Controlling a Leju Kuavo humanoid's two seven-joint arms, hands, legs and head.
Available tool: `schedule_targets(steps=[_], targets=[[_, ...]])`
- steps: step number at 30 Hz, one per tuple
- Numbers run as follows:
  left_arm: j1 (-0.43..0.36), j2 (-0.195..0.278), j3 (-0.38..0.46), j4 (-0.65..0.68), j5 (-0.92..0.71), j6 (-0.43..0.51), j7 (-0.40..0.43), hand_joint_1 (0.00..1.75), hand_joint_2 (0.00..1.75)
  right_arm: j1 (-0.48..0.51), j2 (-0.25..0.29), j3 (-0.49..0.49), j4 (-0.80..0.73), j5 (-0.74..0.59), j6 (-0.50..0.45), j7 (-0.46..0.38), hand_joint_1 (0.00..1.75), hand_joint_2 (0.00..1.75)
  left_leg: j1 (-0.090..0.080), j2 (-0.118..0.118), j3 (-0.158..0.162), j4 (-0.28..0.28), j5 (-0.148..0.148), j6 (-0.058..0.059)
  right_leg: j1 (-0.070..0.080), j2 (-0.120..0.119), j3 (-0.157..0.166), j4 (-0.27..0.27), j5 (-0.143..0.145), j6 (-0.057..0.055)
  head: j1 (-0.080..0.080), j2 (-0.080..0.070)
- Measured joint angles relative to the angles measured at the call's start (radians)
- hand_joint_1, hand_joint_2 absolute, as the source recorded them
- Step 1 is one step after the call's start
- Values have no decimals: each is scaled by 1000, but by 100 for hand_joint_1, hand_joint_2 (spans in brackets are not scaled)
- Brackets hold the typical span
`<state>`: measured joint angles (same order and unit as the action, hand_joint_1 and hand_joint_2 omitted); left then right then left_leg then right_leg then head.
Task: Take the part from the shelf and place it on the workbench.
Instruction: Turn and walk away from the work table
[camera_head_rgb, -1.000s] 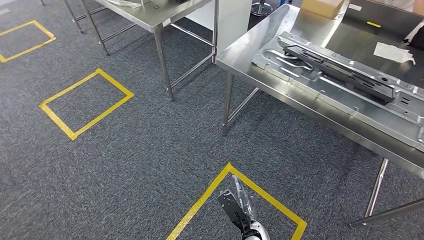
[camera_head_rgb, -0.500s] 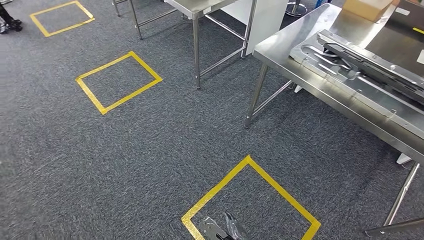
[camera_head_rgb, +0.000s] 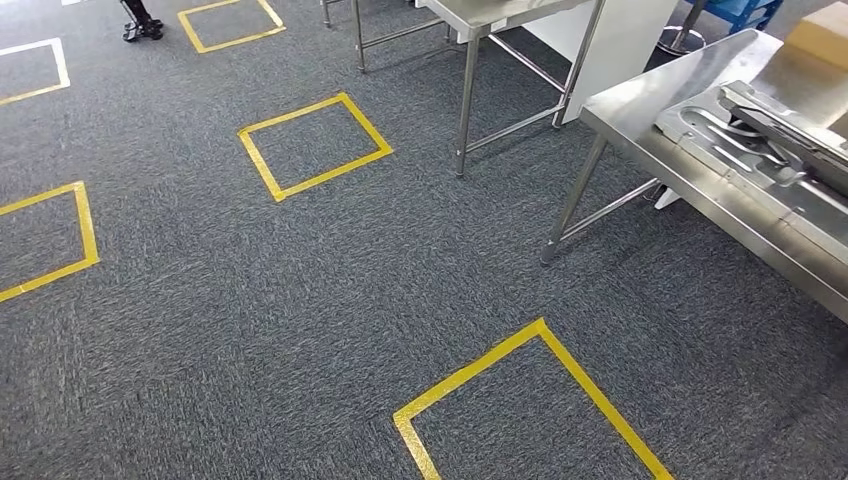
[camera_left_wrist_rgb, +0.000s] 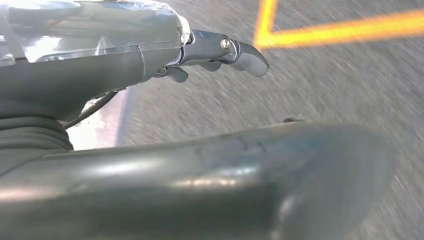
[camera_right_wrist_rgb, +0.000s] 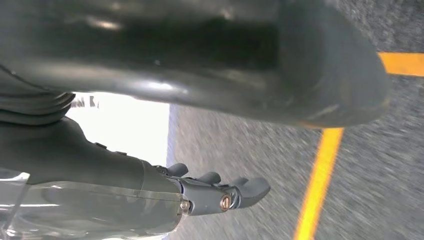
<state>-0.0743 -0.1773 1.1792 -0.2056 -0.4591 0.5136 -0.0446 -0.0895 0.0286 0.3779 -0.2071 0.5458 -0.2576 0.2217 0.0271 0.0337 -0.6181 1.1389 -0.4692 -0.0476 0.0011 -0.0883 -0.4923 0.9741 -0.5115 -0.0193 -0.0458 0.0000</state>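
The whole head view is swung aside, so the steel tabletop carrying a stamped silver panel is shifted rightwards: a turn, probably towards the shelf. The left hand and right hand are kept empty, fingers stretched apart. The part's place cannot be told.

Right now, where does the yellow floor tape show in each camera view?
Head view: the nearest yellow tape square, low and right of centre.
Left wrist view: a blurred tape corner just beyond the left hand.
Right wrist view: a blurred stripe beyond the right hand.
Shared landmark: the grey carpet.
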Motion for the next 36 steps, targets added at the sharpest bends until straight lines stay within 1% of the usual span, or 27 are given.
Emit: schedule_targets(steps=[1, 2, 3, 5, 7, 9, 10, 11, 12, 13, 14, 16, 17, 18, 20, 22, 24, 26, 27, 28, 29, 30, 31, 32, 33, 35, 36], targets=[[-3, -2, -1, -2, -11, 21, 14, 0, 0, -5, 1, 0, 1, 12, 5, -9, 0, 0, -1, 16, 40, -56, 1, 0, 0, -9, -5, 9, -3, 8, 1, 0], [-6, -4, -3, -5, -22, 36, 28, 0, 0, -10, 3, 0, 2, 23, 8, -16, 0, 0, -3, 28, 63, -94, -6, 5, 2, -18, -8, 18, -7, 16, 1, 0], [-10, -6, -4, -8, -29, 45, 39, 0, 0, -15, 6, 1, 3, 32, 11, -20, 0, 0, -7, 29, 70, -108, -14, 15, 3, -26, -10, 25, -9, 23, 2, 0], [-10, -5, -5, -14, -33, 47, 54, 0, 0, -29, 16, 2, 4, 46, 15, -22, 0, 0, -9, 10, 62, -113, -14, 40, 1, -37, -9, 33, -12, 34, 3, 0], [-10, 0, -5, -20, -25, 31, 59, 0, 0, -40, 26, 3, 4, 55, 15, -18, 0, 0, -10, -7, 57, -117, -6, 58, -7, 2, -27, 73, -44, 44, 3, 0], [-12, 7, -5, -26, -15, 14, 61, 0, 0, -43, 37, 3, 4, 61, 11, -14, 0, 0, -11, -25, 48, -119, 1, 69, -11, 58, -79, 184, -112, 48, 3, 0], [-13, 11, -5, -28, -12, 9, 62, 0, 0, -43, 42, 3, 5, 64, 9, -13, 0, 0, -14, -37, 44, -119, 4, 72, -12, 72, -110, 249, -140, 48, 3, 0], [-13, 14, -5, -29, -10, 6, 63, 0, 0, -42, 47, 4, 6, 65, 7, -12, 0, 0, -18, -50, 40, -119, 6, 74, -11, 78, -133, 296, -153, 46, 3, 0], [-12, 16, -4, -29, -9, 4, 63, 0, 0, -42, 50, 4, 6, 66, 7, -11, 0, 0, -21, -64, 39, -119, 8, 76, -10, 82, -141, 310, -146, 42, 3, 0], [-11, 18, -4, -30, -8, 3, 64, 0, 0, -43, 54, 4, 7, 66, 6, -11, 0, 0, -25, -78, 39, -119, 10, 76, -7, 86, -131, 285, -119, 35, 3, 0], [-10, 19, -4, -30, -8, 2, 64, 0, 0, -44, 57, 4, 7, 66, 6, -10, 0, 0, -27, -92, 40, -118, 11, 76, -3, 96, -104, 226, -78, 26, 3, 0], [-11, 19, -3, -30, -8, 1, 64, 0, 0, -45, 59, 4, 8, 66, 4, -10, 0, 0, -28, -116, 41, -119, 15, 73, 5, 140, -47, 98, -15, 3, 3, 0], [-13, 19, -3, -30, -7, 1, 63, 0, 0, -46, 59, 4, 8, 66, 3, -10, 0, 0, -26, -127, 38, -119, 18, 69, 8, 157, -30, 58, -2, -5, 3, 0], [-13, 19, -3, -30, -7, 1, 63, 0, 0, -47, 60, 4, 8, 66, 3, -10, 0, 0, -23, -137, 34, -121, 22, 64, 10, 166, -25, 41, -2, -12, 2, 0], [-11, 20, -2, -30, -7, 0, 63, 0, 0, -50, 62, 4, 9, 67, 2, -9, 0, 0, -21, -154, 29, -127, 30, 51, 9, 149, -20, 21, 5, -19, 2, 0], [-8, 22, -1, -31, -6, 1, 62, 0, 0, -50, 66, 4, 9, 67, 4, -9, 0, 0, -25, -125, 16, -103, 13, 43, 4, 124, -8, -8, 20, -20, 2, 0], [-9, 24, -1, -31, -4, 1, 57, 0, 0, -49, 69, 4, 9, 68, 11, -11, 0, 0, -26, -74, -29, -5, -45, 36, 4, 96, -2, -22, 28, -20, 1, 0], [-11, 25, 0, -31, 5, -5, 46, 0, 0, -49, 71, 5, 10, 75, 26, -13, 0, 0, -19, -51, -84, 117, -99, 26, 5, 65, -4, -17, 25, -20, 1, 0], [-11, 26, 1, -31, 11, -9, 40, 0, 0, -50, 72, 7, 10, 81, 36, -13, 0, 0, -16, -46, -95, 144, -103, 20, 5, 50, -6, -13, 22, -20, 1, 0], [-9, 28, 3, -31, 19, -15, 35, 0, 0, -51, 74, 11, 10, 90, 46, -13, 0, 0, -11, -40, -86, 133, -88, 14, 4, 37, -8, -8, 19, -17, 1, 0], [-8, 31, 6, -31, 25, -21, 30, 0, 0, -53, 76, 15, 10, 98, 57, -13, 0, 0, -8, -31, -55, 79, -58, 9, 1, 25, -9, -1, 14, -13, 1, 0], [-8, 34, 9, -31, 31, -30, 26, 0, 0, -56, 80, 19, 10, 104, 66, -13, 0, 0, -6, -12, -16, 6, -31, 6, 0, 14, -10, 8, 8, -8, 1, 0], [-10, 37, 13, -31, 37, -40, 22, 0, 0, -59, 83, 24, 10, 109, 75, -14, 0, 0, -6, 5, 19, -57, -9, 7, 0, 4, -12, 18, 0, -1, 1, 0], [-11, 39, 16, -31, 43, -51, 17, 0, 0, -62, 85, 27, 10, 112, 82, -14, 0, 0, -8, 16, 41, -98, 1, 14, 1, -4, -13, 26, -6, 5, 1, 0], [-11, 41, 20, -31, 50, -64, 8, 0, 0, -66, 87, 30, 10, 114, 88, -14, 0, 0, -11, 21, 48, -114, 2, 22, 3, -11, -14, 31, -10, 11, 1, 0], [-8, 47, 28, -31, 67, -91, -16, 0, 0, -75, 90, 32, 10, 118, 98, -14, 0, 0, -14, 2, 45, -114, 5, 40, 3, -23, -13, 33, -12, 21, 2, 0], [-6, 50, 33, -31, 78, -108, -30, 0, 0, -79, 91, 33, 10, 119, 103, -13, 0, 0, -14, -6, 44, -117, 8, 46, 0, -16, -13, 37, -17, 27, 2, 0]])
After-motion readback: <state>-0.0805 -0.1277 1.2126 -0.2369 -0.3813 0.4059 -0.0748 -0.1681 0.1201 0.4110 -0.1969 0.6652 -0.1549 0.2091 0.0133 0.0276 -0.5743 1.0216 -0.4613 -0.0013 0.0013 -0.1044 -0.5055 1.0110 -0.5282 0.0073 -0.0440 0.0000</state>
